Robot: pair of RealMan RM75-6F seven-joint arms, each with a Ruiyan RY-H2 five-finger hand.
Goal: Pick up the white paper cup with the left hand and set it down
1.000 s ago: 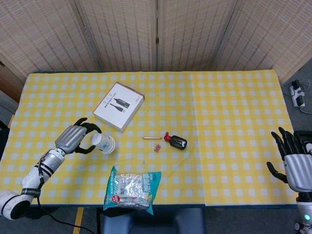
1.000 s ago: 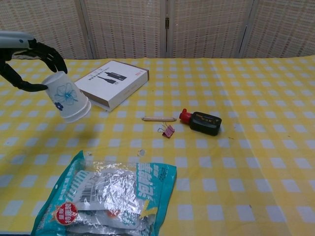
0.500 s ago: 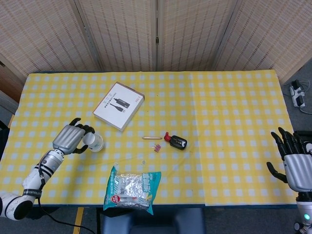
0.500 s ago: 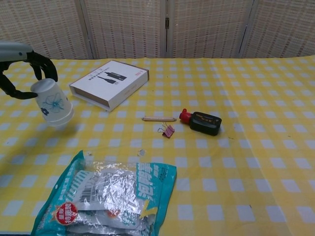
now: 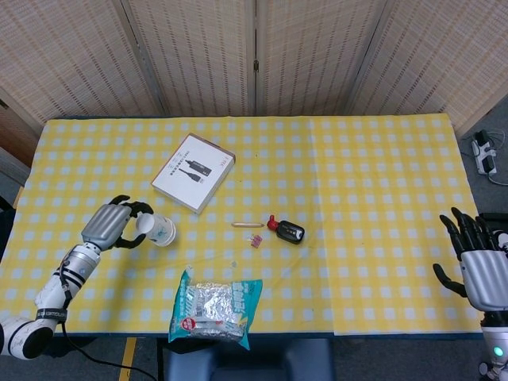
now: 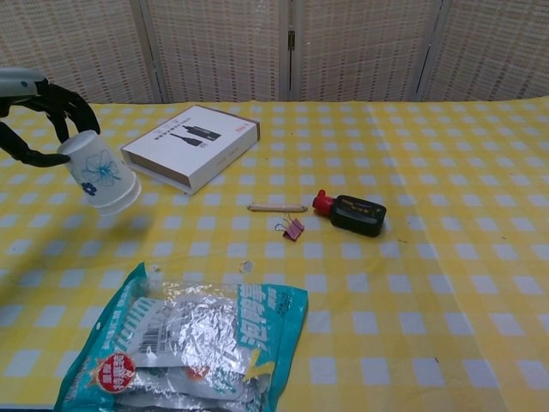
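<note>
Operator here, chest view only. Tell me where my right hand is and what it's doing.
Observer: The right hand is over the table's right edge in the head view, fingers spread, holding nothing.
Operator: My left hand is cut off at the frame edge. Describe the whole grip.
Observer: In the head view the left hand shows whole; its fingers wrap the closed base of the white paper cup, whose open mouth points right.
Operator: Report what lies along the table's near edge by the snack bag.
Observer: The snack bag overhangs the front edge of the table, which the chest view crops.
</note>
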